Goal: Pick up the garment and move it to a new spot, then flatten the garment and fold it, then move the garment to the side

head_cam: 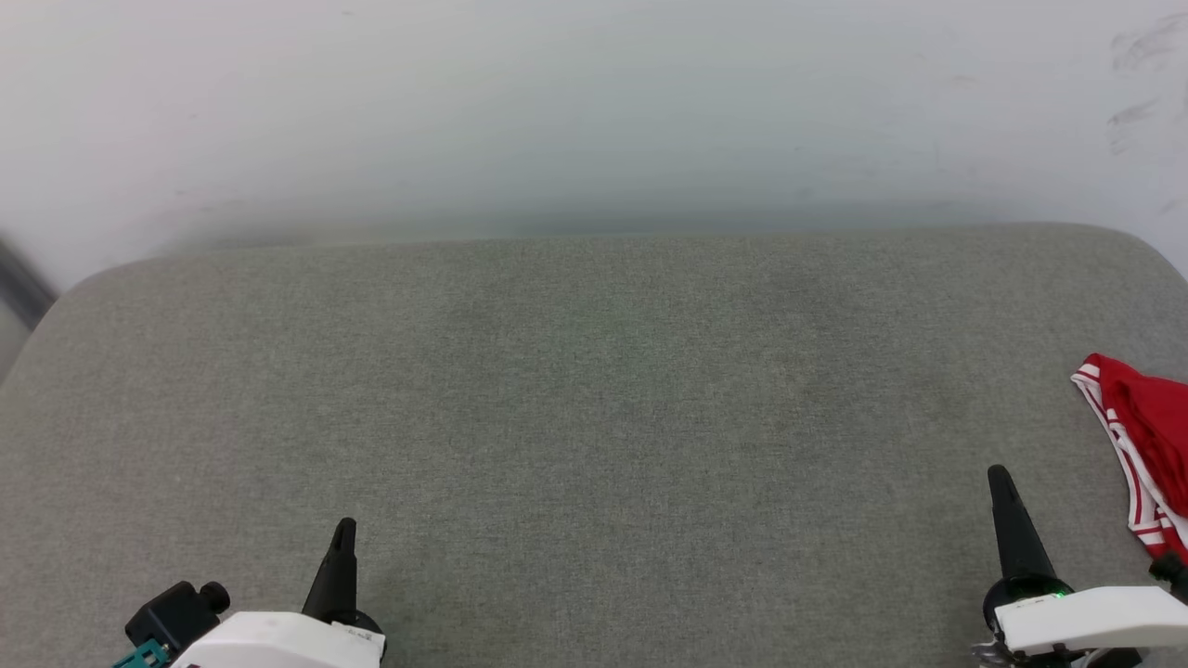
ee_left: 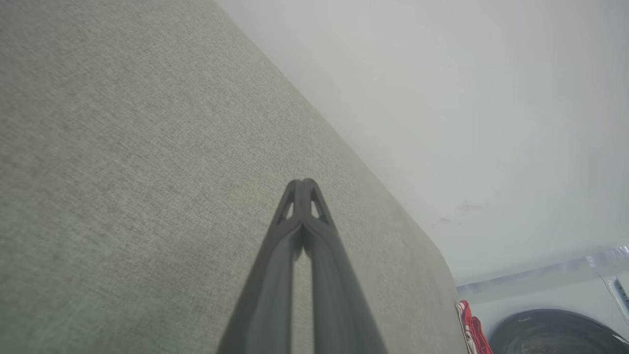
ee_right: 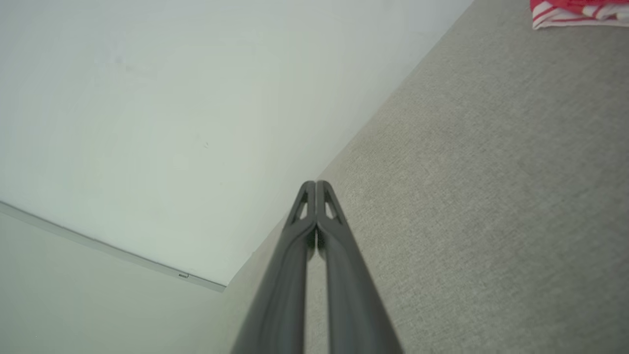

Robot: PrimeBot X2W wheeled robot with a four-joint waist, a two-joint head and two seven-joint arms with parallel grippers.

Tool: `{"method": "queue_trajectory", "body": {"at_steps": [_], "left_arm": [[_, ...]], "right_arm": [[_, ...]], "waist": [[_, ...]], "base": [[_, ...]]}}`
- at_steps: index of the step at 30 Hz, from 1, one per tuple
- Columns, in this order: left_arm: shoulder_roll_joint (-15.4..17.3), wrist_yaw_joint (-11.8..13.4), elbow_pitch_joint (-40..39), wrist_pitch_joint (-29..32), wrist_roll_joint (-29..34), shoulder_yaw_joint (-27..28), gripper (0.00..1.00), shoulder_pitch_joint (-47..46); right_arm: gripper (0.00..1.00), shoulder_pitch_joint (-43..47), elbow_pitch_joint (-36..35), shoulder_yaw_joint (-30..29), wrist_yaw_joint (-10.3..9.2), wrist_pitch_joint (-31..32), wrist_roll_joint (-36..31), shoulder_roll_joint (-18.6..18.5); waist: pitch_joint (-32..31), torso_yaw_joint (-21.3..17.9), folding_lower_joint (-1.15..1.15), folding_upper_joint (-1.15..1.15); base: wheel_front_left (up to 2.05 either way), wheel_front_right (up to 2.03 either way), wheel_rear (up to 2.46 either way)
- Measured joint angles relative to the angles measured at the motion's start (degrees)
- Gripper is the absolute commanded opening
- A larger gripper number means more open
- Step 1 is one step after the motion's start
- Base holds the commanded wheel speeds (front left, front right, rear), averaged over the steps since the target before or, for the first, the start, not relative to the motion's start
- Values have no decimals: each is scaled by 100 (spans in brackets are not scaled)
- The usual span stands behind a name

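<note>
Garment (head_cam: 1149, 431): we see a bunched red cloth with white trim striped in red. It sits at the right edge of the head view, a little below mid-height, and the frame cuts it off.
Where it lies: on the worktop (head_cam: 594, 390), close to the right end. We cannot tell how much of it runs past the frame.
Left wrist view: the garment (ee_left: 471, 332) is a small red and white strip at the lower right, at the far end of the worktop.
Right wrist view: the garment (ee_right: 572, 14) is a red and white edge in the top right corner.
Left gripper (head_cam: 344, 527): lower left of the head view, pointing up the frame over bare fabric, well apart from the garment.
Left gripper, close up (ee_left: 303, 183): we see the two dark fingers pressed together at the tips, with nothing between them.
Right gripper (head_cam: 1000, 475): lower right of the head view, near the garment on its left and not touching it.
Right gripper, close up (ee_right: 315, 183): fingers closed tip to tip and holding nothing.
Worktop: covered in grey woven fabric, with rounded far corners.
Wall (head_cam: 594, 102): pale, behind the worktop across the top of the head view, with faint scuffs at the upper right.
Washing machine (ee_left: 553, 327): pale body with a dark round door, in the lower right corner of the left wrist view, beyond the worktop's end.
</note>
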Motion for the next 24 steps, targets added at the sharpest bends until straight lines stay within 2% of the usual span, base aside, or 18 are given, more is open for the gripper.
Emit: {"method": "queue_trajectory", "body": {"at_steps": [24], "left_arm": [[-32, -267, 222, 372, -1539, 242, 0, -341]], "right_arm": [[0, -261, 175, -60, 0, 365, 1430, -8]], "waist": [[17, -27, 0, 0]], "base": [[0, 0, 0]]}}
